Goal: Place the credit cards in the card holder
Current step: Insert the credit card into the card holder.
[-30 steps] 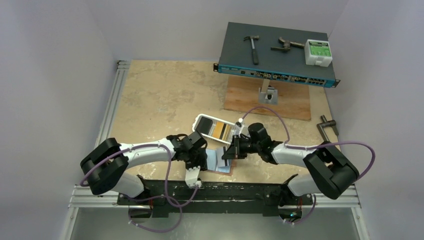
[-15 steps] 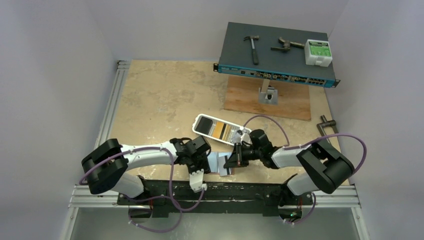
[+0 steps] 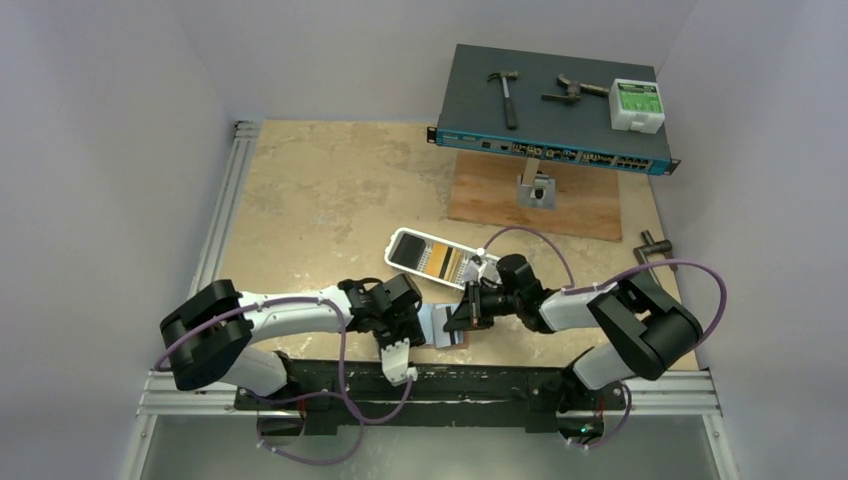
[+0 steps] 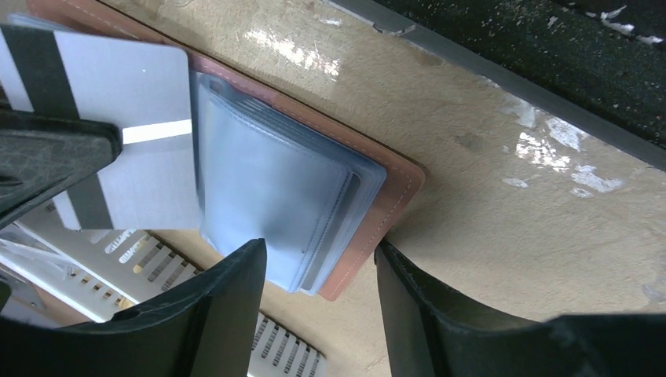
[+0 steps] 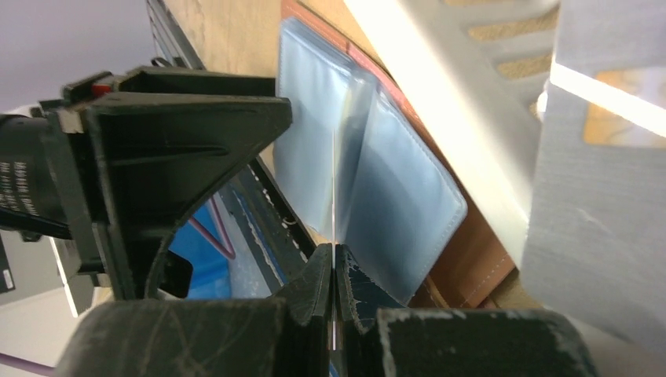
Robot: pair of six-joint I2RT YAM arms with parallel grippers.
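The card holder (image 3: pixel 452 338), reddish-brown leather with clear plastic sleeves, lies open on the table near the front edge. My right gripper (image 3: pixel 464 312) is shut on a pale blue-grey credit card with a black stripe (image 4: pixel 133 141). In the right wrist view the card is edge-on (image 5: pixel 335 196) between the shut jaws (image 5: pixel 335 271), its tip at the sleeves (image 5: pixel 400 212). My left gripper (image 3: pixel 412 322) is open; its fingers (image 4: pixel 322 275) straddle the holder's near corner (image 4: pixel 393 196) without visibly touching it. More cards, black and orange-yellow, lie in the white tray (image 3: pixel 400 240).
The white tray sits just behind the holder. A network switch (image 3: pixel 550 100) with a hammer, a tool and a white box stands at the back right on a wood board (image 3: pixel 590 210). A metal handle (image 3: pixel 655 245) lies at the right. The black front rail (image 3: pixel 400 380) is close.
My right gripper has moved toward the front edge with the card, bringing it to the holder's sleeves. My left gripper has shifted slightly right, to the holder's end.
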